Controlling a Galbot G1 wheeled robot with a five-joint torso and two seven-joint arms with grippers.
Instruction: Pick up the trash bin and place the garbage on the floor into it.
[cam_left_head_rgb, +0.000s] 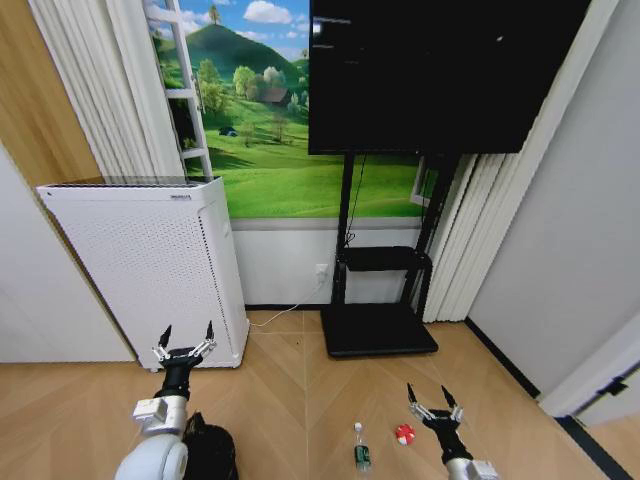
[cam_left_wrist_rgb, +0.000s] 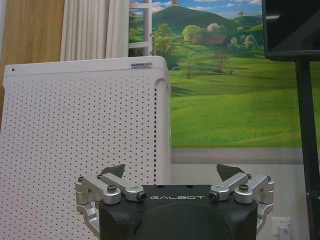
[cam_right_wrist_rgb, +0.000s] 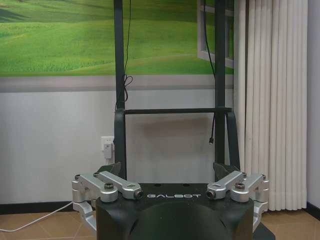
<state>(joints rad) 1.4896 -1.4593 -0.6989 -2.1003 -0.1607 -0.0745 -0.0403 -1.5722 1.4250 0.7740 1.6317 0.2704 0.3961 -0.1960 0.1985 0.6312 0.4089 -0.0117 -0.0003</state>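
On my left, the left gripper (cam_left_head_rgb: 184, 346) hung in the air in front of the white air purifier (cam_left_head_rgb: 150, 265), its fingers spread wide and holding nothing; from that wrist the perforated panel and the meadow mural (cam_left_wrist_rgb: 235, 90) lay straight ahead. The trash bin (cam_left_head_rgb: 208, 450) sat low on the floor (cam_left_head_rgb: 300, 400), just beside my left forearm and partly hidden by it, so I judged the first risk there: reaching down for a rim I could barely see, I might have nudged the light mesh basket over or clipped the purifier with my elbow. Further right, the garbage lay on the parquet: the clear bottle (cam_left_head_rgb: 361, 448) with its green label and, just beside it, a crumpled red-and-white wrapper (cam_left_head_rgb: 404, 434); I could make out no third piece. My right gripper (cam_left_head_rgb: 432, 404) hovered near that wrapper, fingers likewise wide apart and empty, facing the black TV stand (cam_right_wrist_rgb: 172, 130) and the curtain. The bottle looked round and liable to roll away if one fingertip touched it first, and the wrapper was low and rounded, so a pinch could close on nothing or scrape the wood. The stand's base was close enough behind that an overreach might have struck it.
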